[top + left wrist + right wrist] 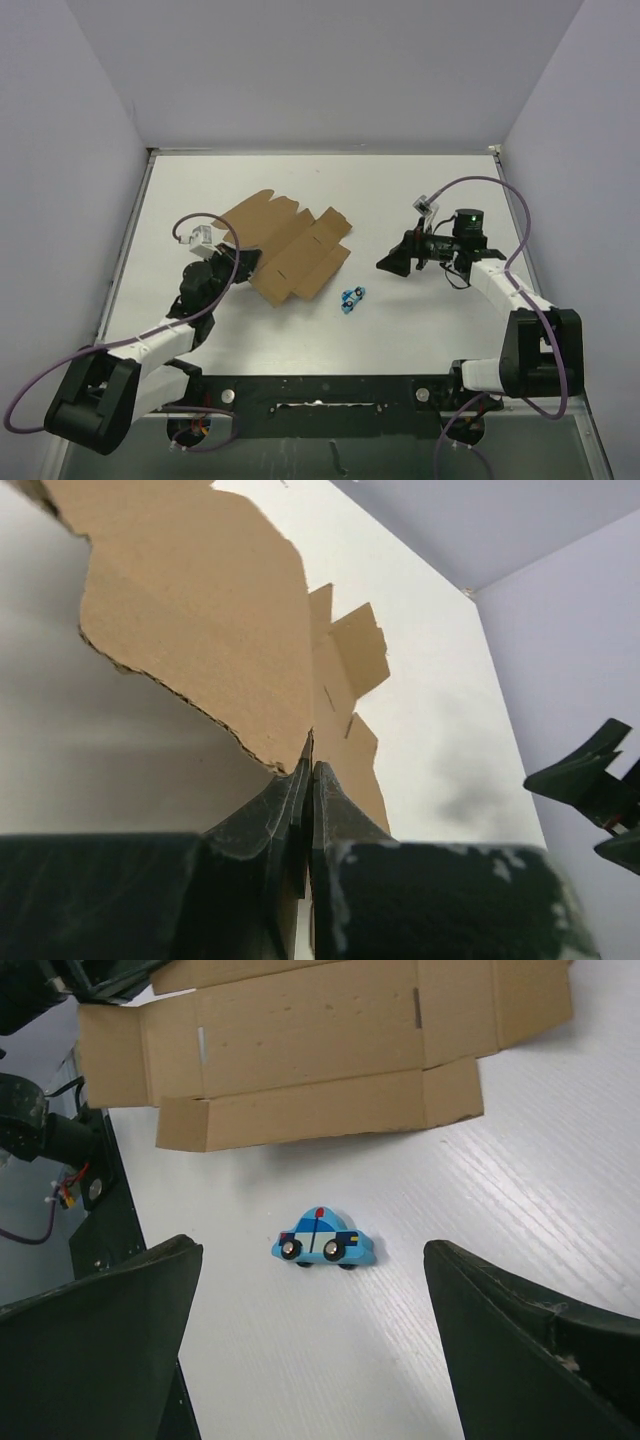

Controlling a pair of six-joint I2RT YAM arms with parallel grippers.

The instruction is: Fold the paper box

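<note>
Your left fingers [285, 805] are pinched tight on the left edge of the paper box [290, 245], an unfolded sheet held up off the bench [420, 330], left of centre. Your right fingers [110, 1340] are spread wide, gripping nothing, hanging over the bench to the right, apart from the cardboard. A small blue toy car [323, 1239] sits near the box's near edge.

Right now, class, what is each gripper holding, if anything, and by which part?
The left gripper pinches the paper box by the edge of its nearest flap. The right gripper stands open, holding nothing.
</note>
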